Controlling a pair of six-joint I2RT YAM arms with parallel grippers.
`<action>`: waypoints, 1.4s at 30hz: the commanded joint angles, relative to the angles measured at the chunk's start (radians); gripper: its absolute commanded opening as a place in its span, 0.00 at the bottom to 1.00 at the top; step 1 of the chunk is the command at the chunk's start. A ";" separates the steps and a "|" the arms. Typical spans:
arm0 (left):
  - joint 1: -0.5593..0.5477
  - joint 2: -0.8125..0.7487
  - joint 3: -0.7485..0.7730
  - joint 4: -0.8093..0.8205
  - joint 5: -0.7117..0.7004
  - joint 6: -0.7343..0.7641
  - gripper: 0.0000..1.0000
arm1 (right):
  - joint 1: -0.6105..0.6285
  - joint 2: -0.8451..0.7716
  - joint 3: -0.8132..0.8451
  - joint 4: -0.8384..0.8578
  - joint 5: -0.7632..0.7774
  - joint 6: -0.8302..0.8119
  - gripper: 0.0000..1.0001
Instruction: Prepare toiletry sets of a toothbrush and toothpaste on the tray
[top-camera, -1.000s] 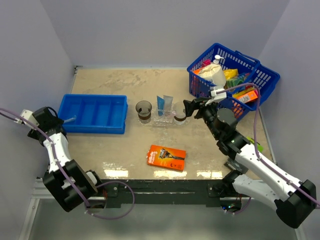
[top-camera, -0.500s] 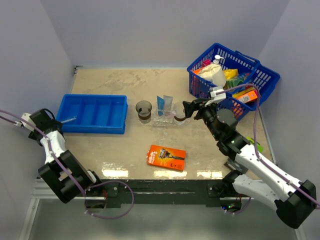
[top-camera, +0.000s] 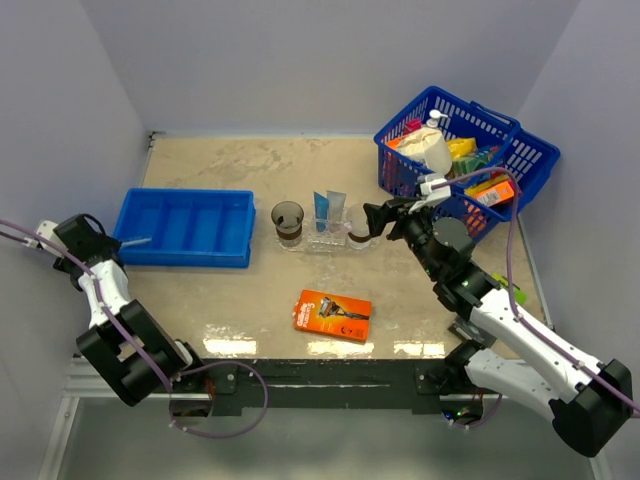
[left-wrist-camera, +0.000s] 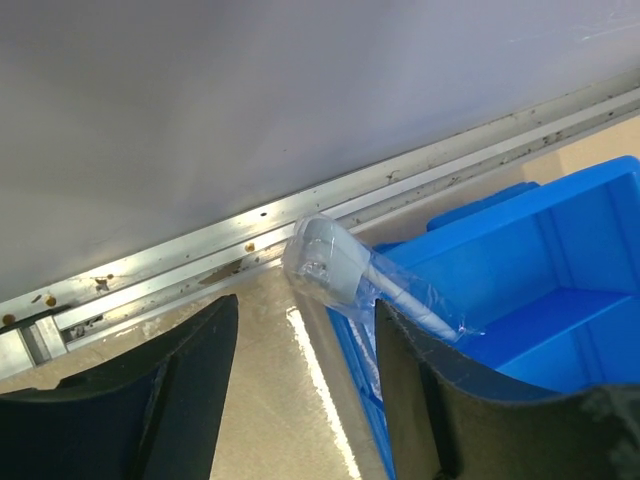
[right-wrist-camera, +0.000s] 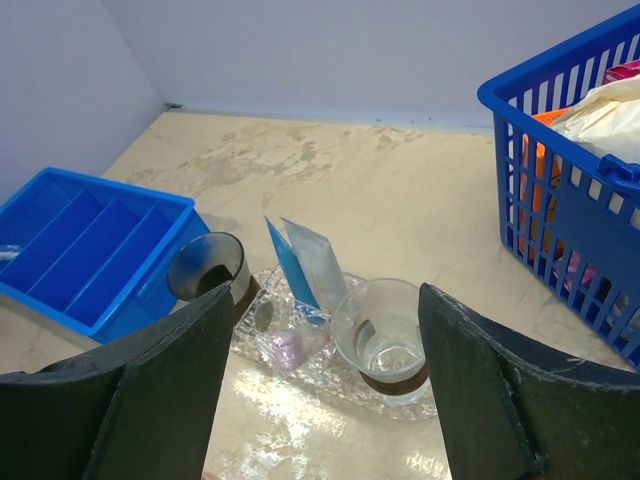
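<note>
The wrapped toothbrush (left-wrist-camera: 335, 268) sits centre frame, just ahead of the left gripper (left-wrist-camera: 305, 335), its handle running lower right into the blue bin (left-wrist-camera: 560, 230). The jaws stand apart, holding nothing.

The left arm (top-camera: 108, 300) folds close over its own base, its white link climbing to a dark wrist that sits just behind the fingers. The left gripper (top-camera: 98, 238) points toward the left. In the left wrist view its two dark fingers (left-wrist-camera: 170, 400) stand apart with their tips level and a clear gap between them.

The right arm (top-camera: 520, 335) stretches out long from its base, the forearm running up and leftward to the wrist behind the fingers. The right gripper (top-camera: 372, 222) aims left. Its fingers (right-wrist-camera: 140, 400) are spread wide, the inner faces turned toward one another across the gap.
</note>
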 joint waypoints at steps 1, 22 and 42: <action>0.038 0.001 0.028 0.079 0.068 -0.023 0.60 | -0.005 0.003 -0.015 0.034 -0.005 0.016 0.77; 0.079 0.045 0.015 0.137 0.206 -0.021 0.47 | -0.003 -0.003 -0.031 0.034 -0.004 0.027 0.77; 0.076 -0.007 -0.022 0.228 0.352 0.009 0.22 | -0.005 -0.031 -0.041 0.014 0.021 0.016 0.77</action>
